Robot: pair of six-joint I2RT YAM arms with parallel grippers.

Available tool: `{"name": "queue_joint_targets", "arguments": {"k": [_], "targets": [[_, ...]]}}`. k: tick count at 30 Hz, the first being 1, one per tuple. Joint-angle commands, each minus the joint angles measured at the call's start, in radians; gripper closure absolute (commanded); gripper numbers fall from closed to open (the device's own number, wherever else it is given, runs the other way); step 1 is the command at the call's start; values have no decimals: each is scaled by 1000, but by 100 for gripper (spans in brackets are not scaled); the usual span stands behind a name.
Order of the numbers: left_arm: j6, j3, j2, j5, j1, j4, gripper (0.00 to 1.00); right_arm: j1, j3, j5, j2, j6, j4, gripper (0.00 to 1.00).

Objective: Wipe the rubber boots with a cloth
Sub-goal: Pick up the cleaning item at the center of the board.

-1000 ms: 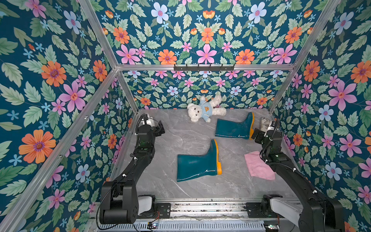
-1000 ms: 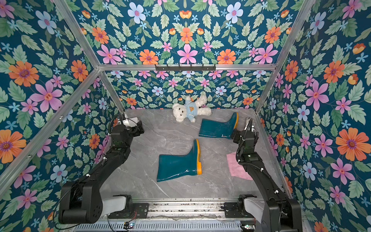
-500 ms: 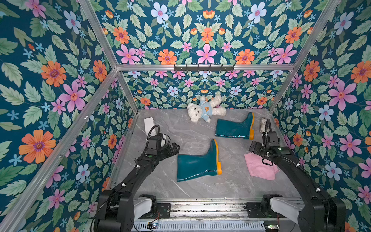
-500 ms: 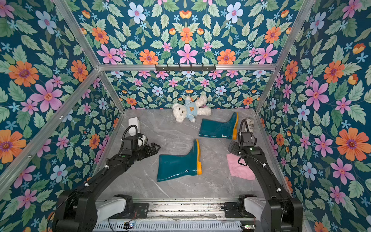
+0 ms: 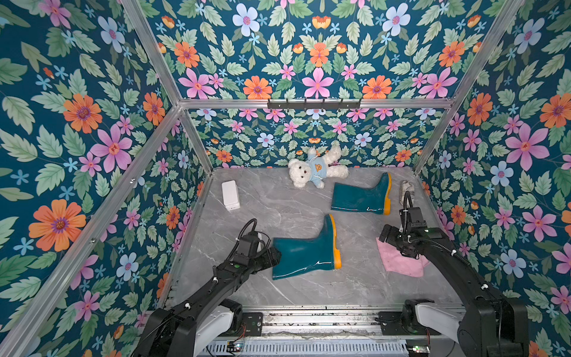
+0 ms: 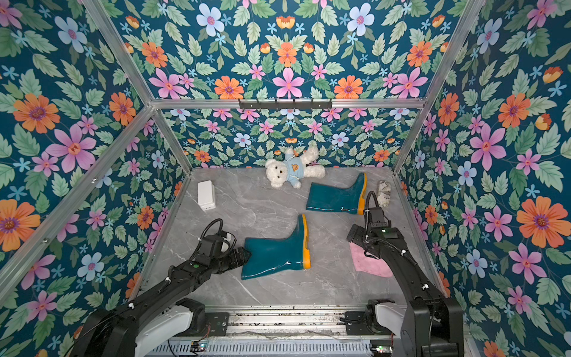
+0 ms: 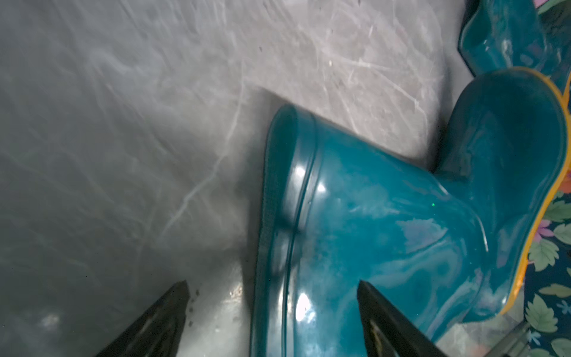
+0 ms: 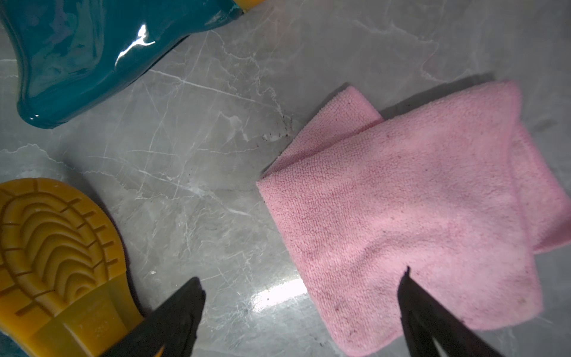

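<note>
Rubber boots (image 5: 304, 256), glossy teal; cloth (image 8: 417, 201), fuzzy pink, folded.

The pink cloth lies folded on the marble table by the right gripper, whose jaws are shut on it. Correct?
Not quite. The cloth lies folded on the table by the right gripper, but its jaws stand open, with nothing pinched between them; the cloth is not held. The right wrist view shows it.
</note>
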Motion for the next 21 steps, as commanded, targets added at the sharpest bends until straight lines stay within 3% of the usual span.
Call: {"name": "queue_joint_targets", "arguments": {"k": [1, 7, 21], "targets": [[-35, -29, -21, -28, -4, 49, 16, 0, -13, -13, 4, 43, 25, 4], [-37, -50, -31, -17, -4, 111, 31, 1, -18, 2, 13, 48, 26, 4], [-52, -98, 10, 93, -4, 285, 53, 2, -22, 10, 46, 44, 48, 3]]}}
